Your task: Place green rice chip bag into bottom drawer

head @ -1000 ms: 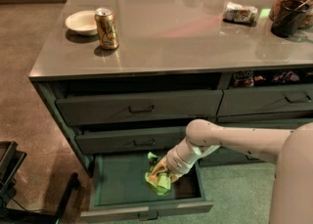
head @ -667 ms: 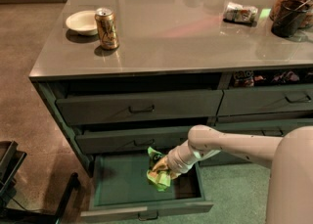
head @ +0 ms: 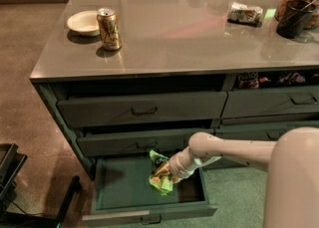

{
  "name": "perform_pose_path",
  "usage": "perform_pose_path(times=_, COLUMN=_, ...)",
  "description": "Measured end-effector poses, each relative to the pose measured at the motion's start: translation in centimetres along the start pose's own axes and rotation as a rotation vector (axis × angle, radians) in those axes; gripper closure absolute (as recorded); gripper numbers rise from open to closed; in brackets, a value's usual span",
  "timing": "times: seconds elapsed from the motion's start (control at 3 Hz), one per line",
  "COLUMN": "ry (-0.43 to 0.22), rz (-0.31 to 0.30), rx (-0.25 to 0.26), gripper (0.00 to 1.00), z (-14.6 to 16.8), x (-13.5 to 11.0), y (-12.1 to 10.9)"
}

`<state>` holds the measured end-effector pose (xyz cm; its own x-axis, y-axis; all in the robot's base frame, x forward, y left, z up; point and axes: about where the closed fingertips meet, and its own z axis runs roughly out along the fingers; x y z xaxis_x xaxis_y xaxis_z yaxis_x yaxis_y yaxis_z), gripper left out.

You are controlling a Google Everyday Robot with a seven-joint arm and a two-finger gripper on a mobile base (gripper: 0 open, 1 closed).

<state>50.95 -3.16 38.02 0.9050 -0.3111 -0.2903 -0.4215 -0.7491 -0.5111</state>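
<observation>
In the camera view, we are seeing the gripper [head: 167,172] low inside the open bottom drawer [head: 119,192], with the green rice chip bag [head: 160,182] at its tip, over the drawer's right half. We are judging this the placing step. We cannot tell whether the gripper is clamping the bag. Next we are needing a sure release, then a lift clear.

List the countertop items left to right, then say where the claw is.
Left to right: white bowl, gold can, silvery snack packet, dark cup. The claw is in the bottom drawer, at the green rice chip bag.
</observation>
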Motion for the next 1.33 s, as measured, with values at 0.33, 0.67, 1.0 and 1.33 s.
perform_pose_path(times=0.33, ry=0.061, rz=-0.070, rx=0.007, gripper=1.00, z=3.2, x=2.8, y=0.8)
perform_pose_path(times=0.67, ry=0.107, rz=-0.117, rx=0.016, gripper=1.00, z=6.1, x=5.8, y=1.2)
perform_pose_path(times=1.0, ry=0.125, rz=-0.137, rx=0.038, gripper=1.00, z=9.1, x=8.5, y=1.2)
perform_pose_path(times=1.33, ry=0.122, rz=-0.153, rx=0.065, gripper=1.00, z=11.9, x=11.1, y=1.0)
